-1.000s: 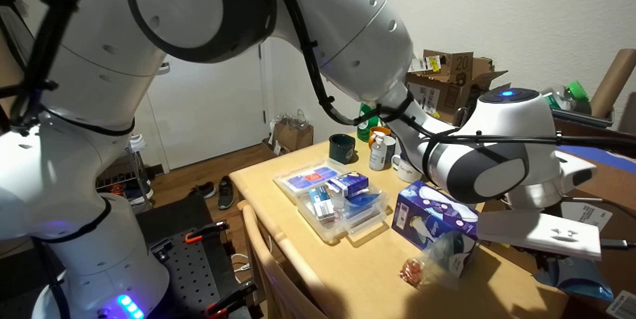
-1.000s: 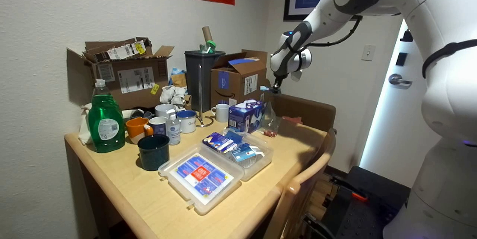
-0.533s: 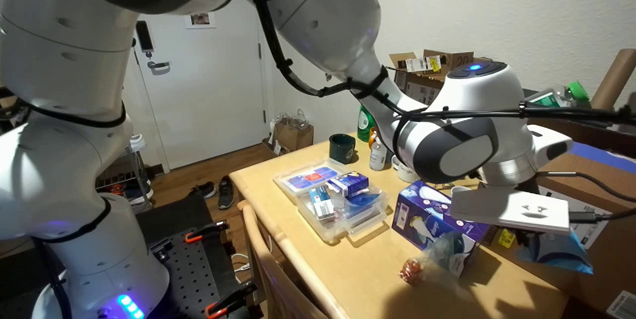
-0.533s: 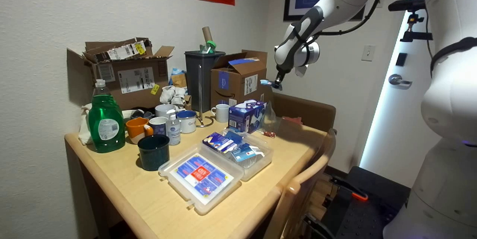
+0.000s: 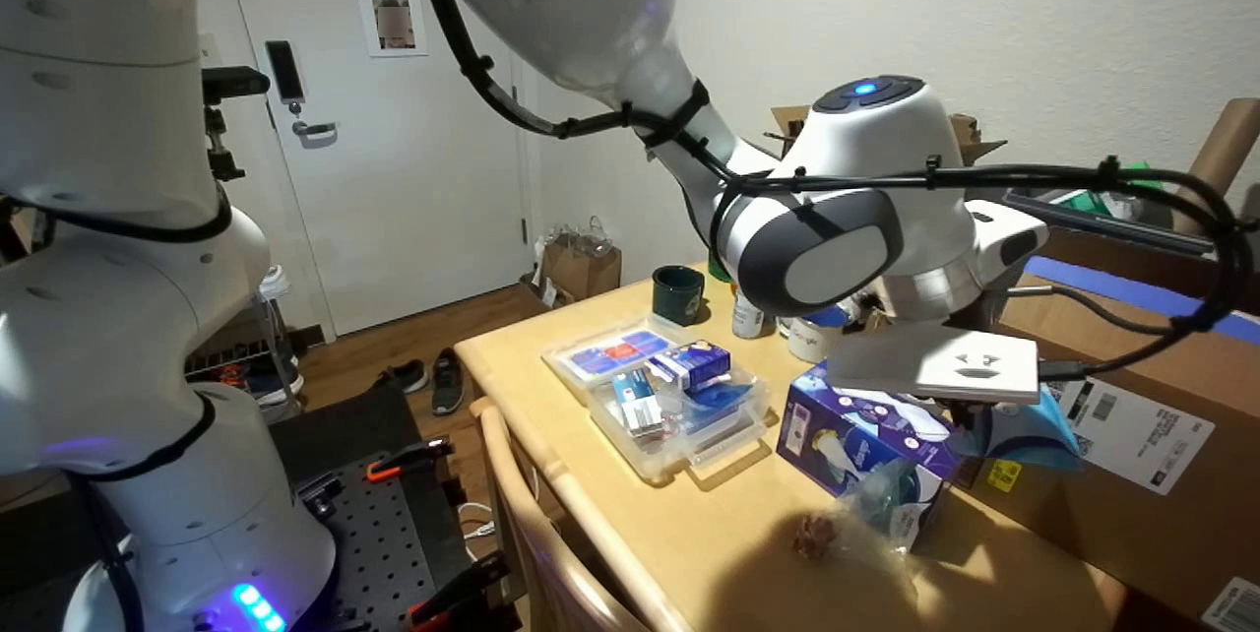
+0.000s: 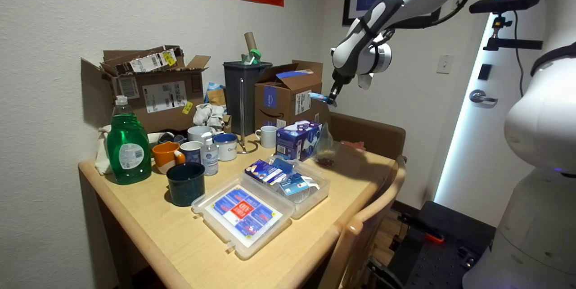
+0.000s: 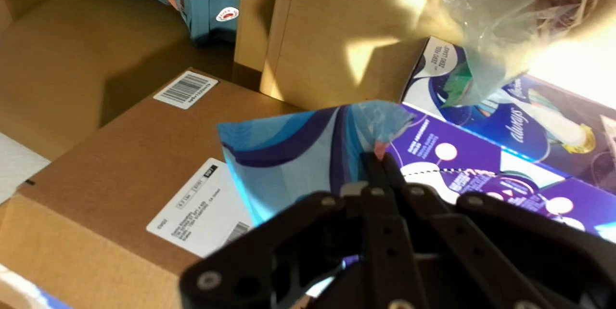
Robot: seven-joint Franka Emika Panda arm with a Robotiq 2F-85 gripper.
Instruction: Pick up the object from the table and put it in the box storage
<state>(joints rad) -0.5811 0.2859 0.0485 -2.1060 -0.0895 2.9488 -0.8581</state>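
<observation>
Above the pale desk (image 5: 709,514), gripping the light-blue packet (image 7: 298,155) near one end in a tightly closed hand (image 7: 380,160) — apparently done with lifting, left with a carry towards nine o'clock in an exterior view and a release into the clear tray (image 5: 645,455).

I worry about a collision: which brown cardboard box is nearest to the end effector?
The box with the blue strip, beside the purple carton; the others stand farther away, near the green bottle.
</observation>
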